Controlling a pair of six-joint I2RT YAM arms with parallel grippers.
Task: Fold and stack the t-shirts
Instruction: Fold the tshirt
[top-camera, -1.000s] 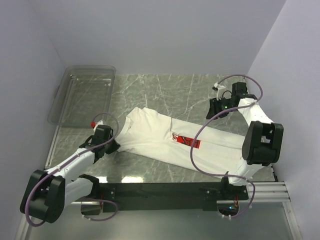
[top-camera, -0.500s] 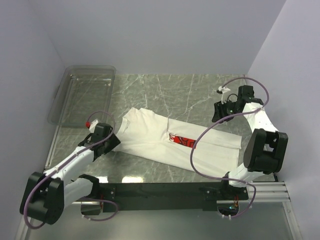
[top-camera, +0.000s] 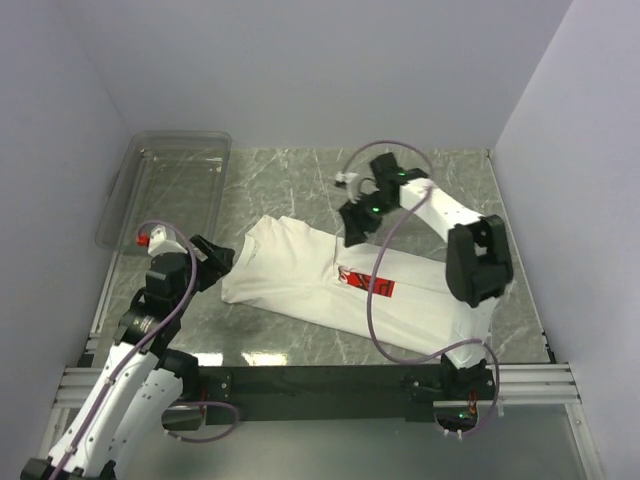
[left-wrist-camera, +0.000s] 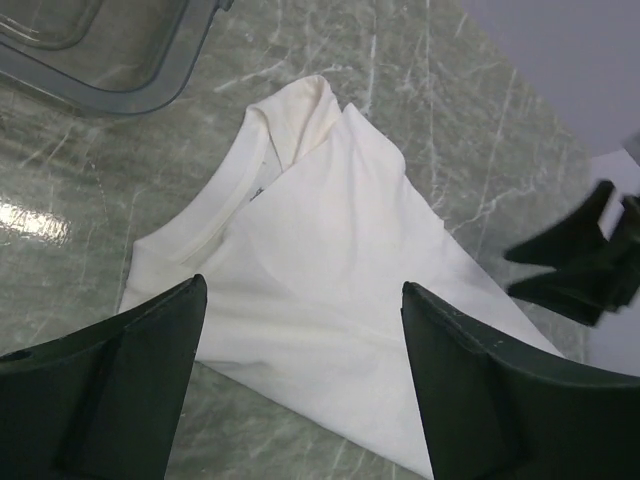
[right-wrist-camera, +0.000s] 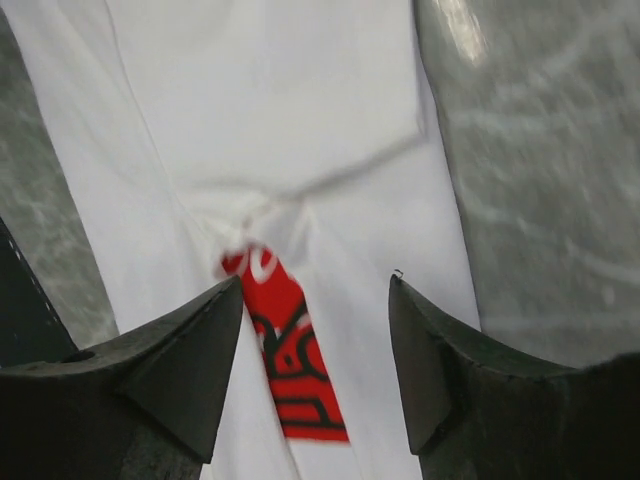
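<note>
One white t-shirt lies on the table, folded lengthwise into a long diagonal strip. A sliver of its red print shows at the centre fold. My left gripper hangs open just off the collar end; in the left wrist view the collar and folded shoulder of the t-shirt lie beyond the wide-apart left gripper, untouched. My right gripper hovers open over the strip's far edge near the middle. In the right wrist view the red print sits between the tips of the right gripper, which hold nothing.
A clear plastic bin stands at the back left; its corner shows in the left wrist view. Grey marble tabletop lies bare behind the shirt. The right gripper's fingers appear at the left wrist view's right edge.
The left gripper opened, let go of the collar end and rose straight up. The right arm swung from the far right across to the shirt's middle, its jaws widening.
</note>
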